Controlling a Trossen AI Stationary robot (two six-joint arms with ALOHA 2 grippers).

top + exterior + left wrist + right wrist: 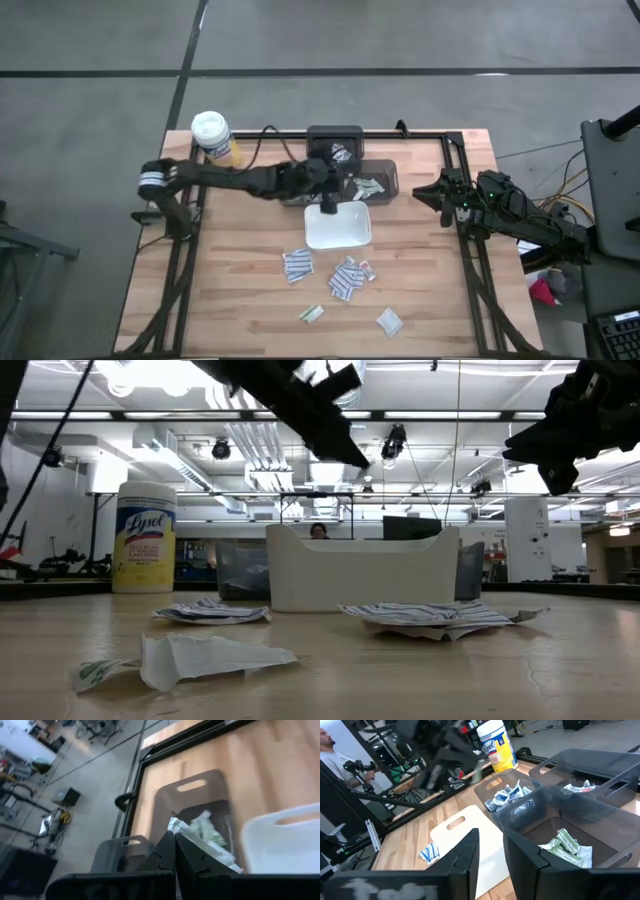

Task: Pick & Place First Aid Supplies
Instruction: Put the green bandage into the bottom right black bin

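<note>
Several first aid supplies lie flat on the wooden table near the front: striped packets (297, 265) (348, 278), a greenish one (311, 315) and a white one (388, 320). More packets lie in the dark grey bins (370, 185) (510, 795). A white tray (338, 240) stands in front of the bins. My left gripper (328, 207) (175, 840) hangs shut above the tray's far rim, and its own wrist view shows a white packet at the fingertips. My right gripper (420, 190) (492, 840) waits open at the table's right, level with the bins, with nothing in it.
A yellow canister with a white lid (212, 135) stands at the far left corner. A black frame (455, 150) runs around the table's edges. A person (330, 750) stands beyond the table, another (318, 531) far behind it. Bare wood lies left of the tray.
</note>
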